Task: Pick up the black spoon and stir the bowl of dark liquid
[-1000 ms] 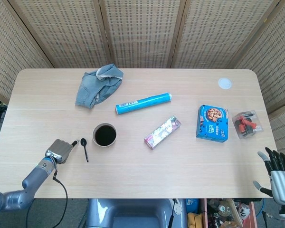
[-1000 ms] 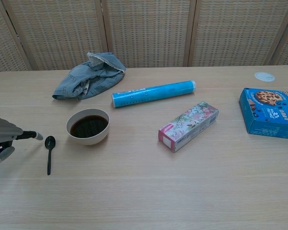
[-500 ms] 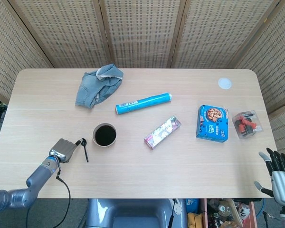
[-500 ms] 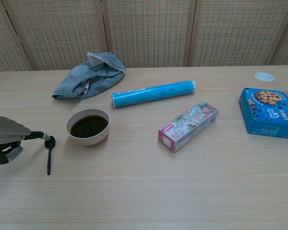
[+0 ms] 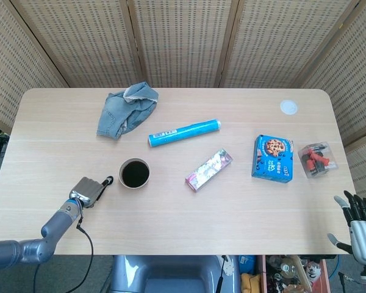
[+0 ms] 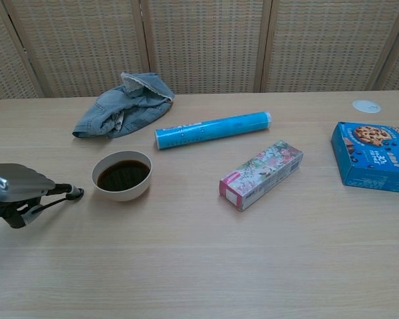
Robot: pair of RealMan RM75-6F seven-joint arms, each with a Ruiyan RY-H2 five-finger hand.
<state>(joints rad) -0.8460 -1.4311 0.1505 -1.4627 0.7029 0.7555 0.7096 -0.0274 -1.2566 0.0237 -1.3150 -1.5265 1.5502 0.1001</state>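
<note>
White bowl (image 6: 122,177) of dark liquid, upright, left of table centre; black spoon in the left hand.

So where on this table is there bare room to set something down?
The widest bare stretch is the near edge of the table, in front of the patterned box and cookie box. The back strip between the denim cloth and white disc is also free. It is crowded around the bowl, where the left hand is.

Wooden table (image 5: 171,226) carries a bowl (image 5: 135,173) at lower left, jeans (image 5: 126,108) upper left, blue roll (image 5: 184,132) center, cookie box (image 5: 272,158) right.
</note>
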